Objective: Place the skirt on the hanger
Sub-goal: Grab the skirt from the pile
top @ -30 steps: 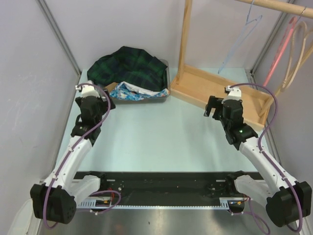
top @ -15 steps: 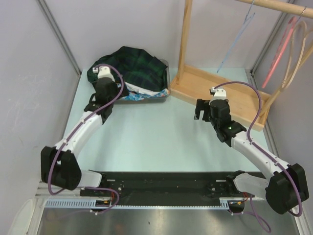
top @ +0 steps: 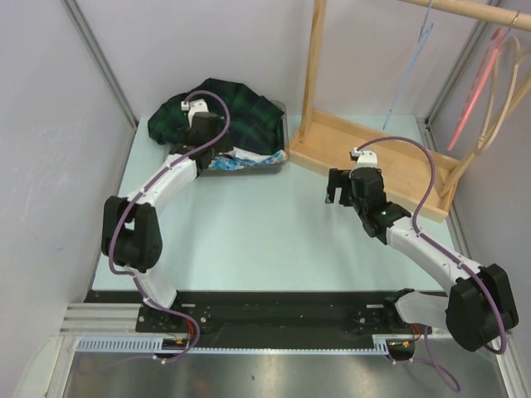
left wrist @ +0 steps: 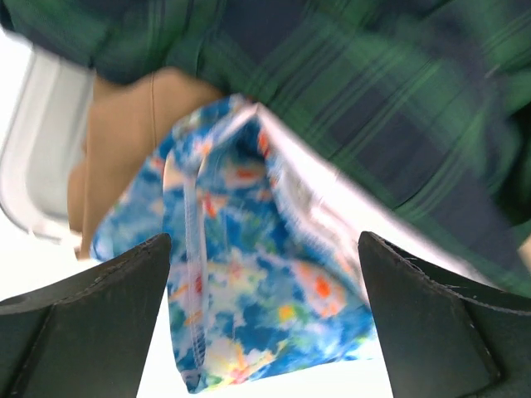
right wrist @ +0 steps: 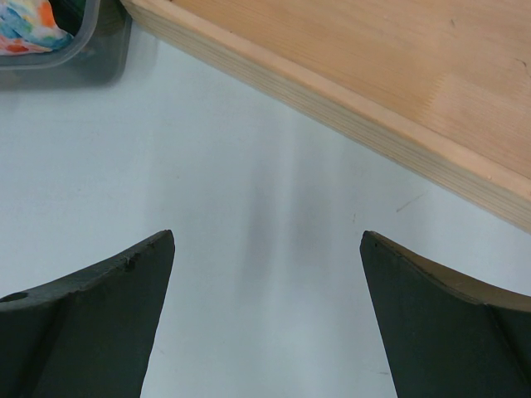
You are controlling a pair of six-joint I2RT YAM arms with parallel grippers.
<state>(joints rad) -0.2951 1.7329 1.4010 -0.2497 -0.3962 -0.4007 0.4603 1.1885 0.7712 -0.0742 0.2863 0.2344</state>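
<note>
Care lies in aiming the left gripper (left wrist: 264, 245), jaws wide and empty, at the floral cloth heaped in the tray (top: 249, 166) (not the plaid skirt beyond), right gripper (right wrist: 265, 240) likewise open, empty.

We see a pale green table (top: 249, 224) carrying a grey tray (top: 284, 137) at its far left. In the tray a blue floral cloth (top: 226, 154) lies bunched against the near wall. Just beside the tray the flat base (top: 373, 153) of a wooden rack rests on the table, with an upright post (top: 314, 66) rising from its left end and a round rail (top: 473, 10) crossing overhead.
</note>
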